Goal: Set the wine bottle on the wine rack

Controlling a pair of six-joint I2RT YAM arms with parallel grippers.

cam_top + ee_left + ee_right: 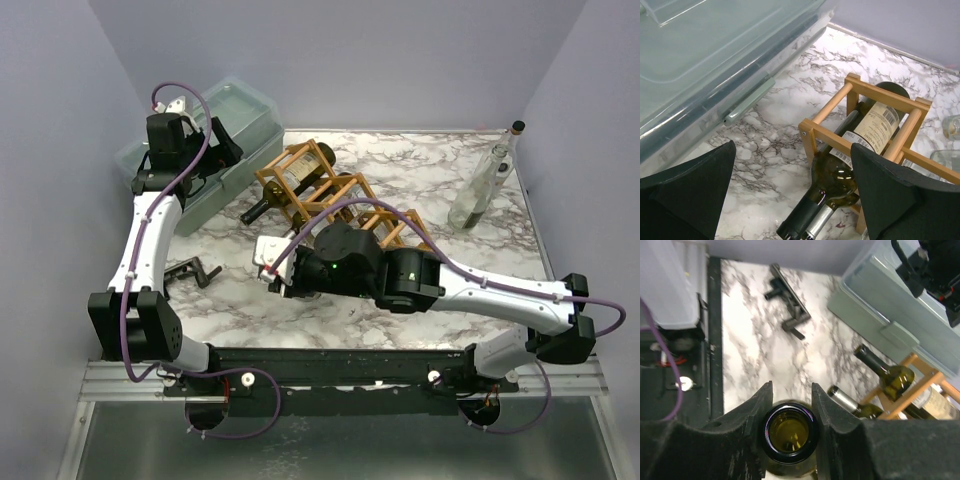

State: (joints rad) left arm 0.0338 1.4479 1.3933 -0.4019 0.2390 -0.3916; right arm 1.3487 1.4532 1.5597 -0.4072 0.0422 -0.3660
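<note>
My right gripper (791,386) is shut on the neck of a dark green wine bottle (790,432). I look straight down into its open mouth between the fingers. In the top view the right gripper (279,272) sits in front of the near-left end of the wooden wine rack (330,195), and the arm hides the held bottle. The wine rack (860,95) holds several lying bottles, among them a green one (840,177) with a dark capsule and a silver-capped one under it. My left gripper (792,150) is open and empty, above the plastic box, by its edge facing the rack.
A clear lidded plastic box (215,125) stands at the back left, under the left wrist. An empty clear glass bottle (485,180) stands upright at the back right by the wall. A small black tool (192,270) lies at the front left.
</note>
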